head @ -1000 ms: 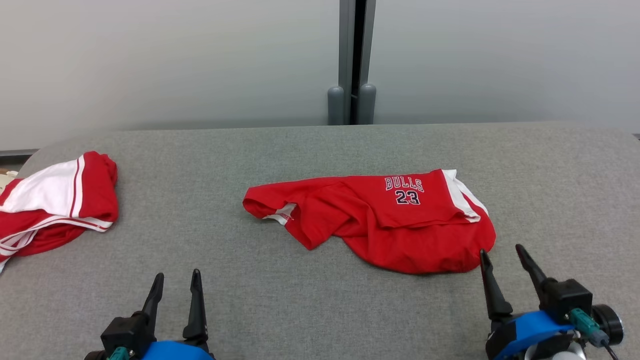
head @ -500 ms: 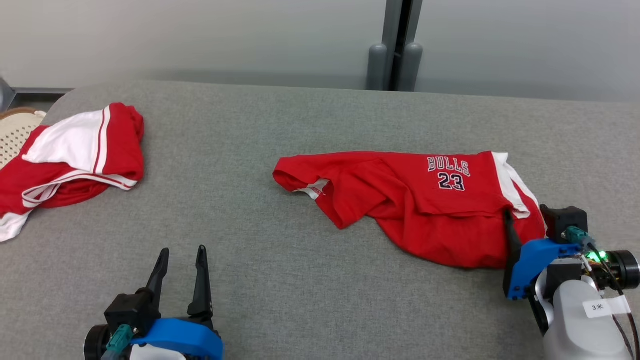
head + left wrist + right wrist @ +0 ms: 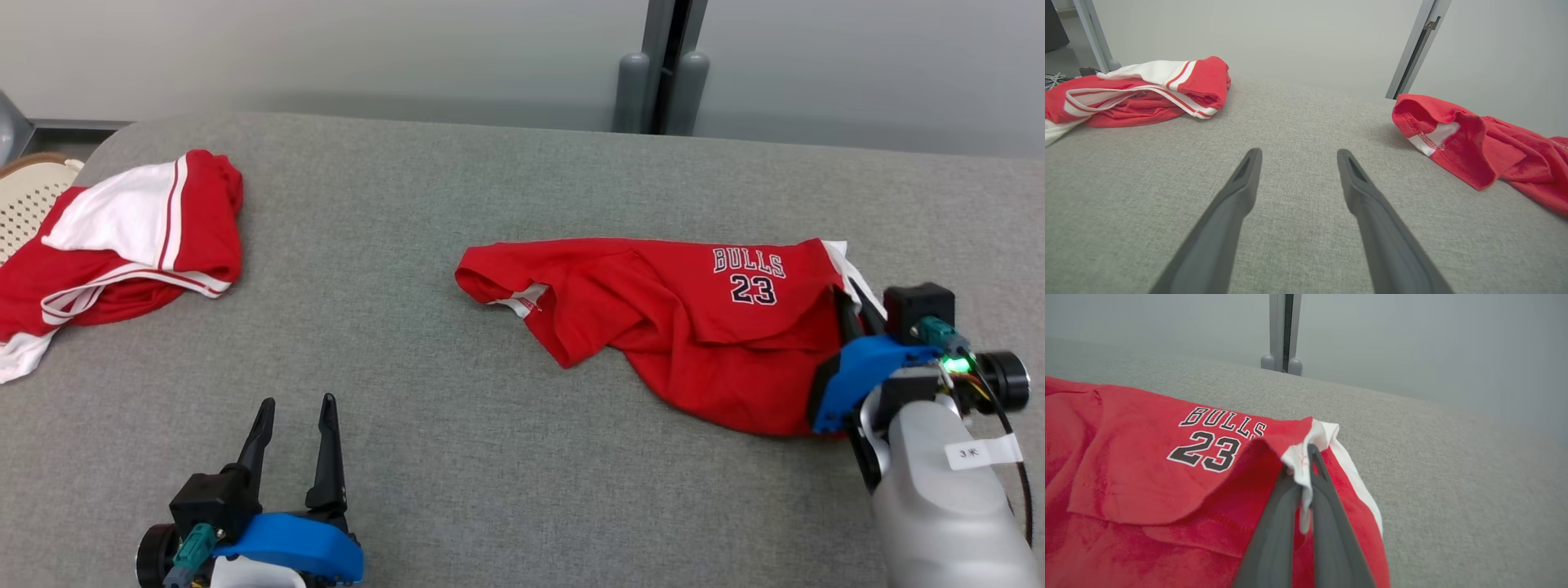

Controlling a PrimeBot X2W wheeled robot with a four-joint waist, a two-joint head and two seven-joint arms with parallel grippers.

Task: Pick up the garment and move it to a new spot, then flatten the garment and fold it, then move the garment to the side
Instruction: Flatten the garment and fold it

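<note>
1. The grey padded table [image 3: 506, 457] is the biggest thing here. Its far edge runs along the wall and its far-left corner is rounded. The widest bare stretch lies across the middle and along the near side, between the two arms.
2. One pale wall [image 3: 326, 49] closes off the far side. One grey post [image 3: 661, 73] stands against it, right of centre.
3. There are two pieces of clothing. The red garment [image 3: 678, 327], printed BULLS 23, lies crumpled right of centre. There is bare table on its far side and plenty more to its left.
4. The second piece, a red-and-white garment [image 3: 122, 237], is bunched at the table's left edge, well apart from the first.
5. There are two grippers. The right gripper [image 3: 1310, 451] is at the right end of the red garment, its fingers pressed together on the white-trimmed hem. The left gripper [image 3: 298, 402] sits low at the near left over bare table, with its fingers apart and nothing between them.
6. One cream perforated basket [image 3: 28, 200] peeks past the table's left edge, just beside the red-and-white garment.
</note>
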